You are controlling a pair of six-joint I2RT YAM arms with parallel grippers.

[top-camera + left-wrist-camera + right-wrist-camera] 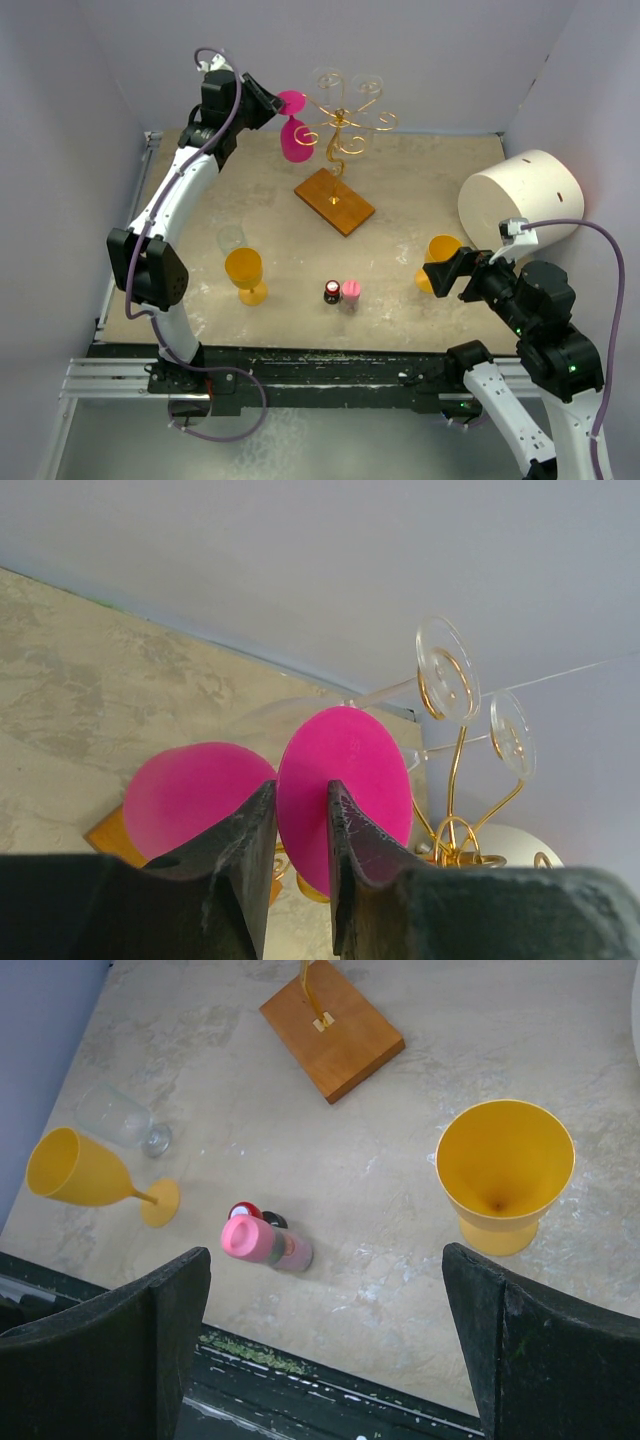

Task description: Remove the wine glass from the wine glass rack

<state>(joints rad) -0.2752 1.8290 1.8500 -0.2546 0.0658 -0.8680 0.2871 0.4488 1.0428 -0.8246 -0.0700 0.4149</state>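
The wine glass rack (341, 126) is a gold wire stand with scroll arms on a brown wooden base (334, 201) at the back middle. A pink wine glass (296, 141) hangs upside down at its left side, foot up. My left gripper (268, 108) is closing on its stem just under the foot. In the left wrist view the pink foot (352, 770) shows between my fingers (248, 845) and the bowl (190, 795) to the left. I cannot tell whether the foot still rests on a scroll arm. Two clear glasses (447, 670) hang on the rack (455, 780). My right gripper (447, 272) is open and empty.
A white cylinder (520, 200) lies at the right. A yellow cup (440, 260) stands beside my right gripper (325, 1260). A yellow goblet (245, 272) and a clear glass (231, 240) stand at front left. Two small bottles (342, 293) stand at front middle.
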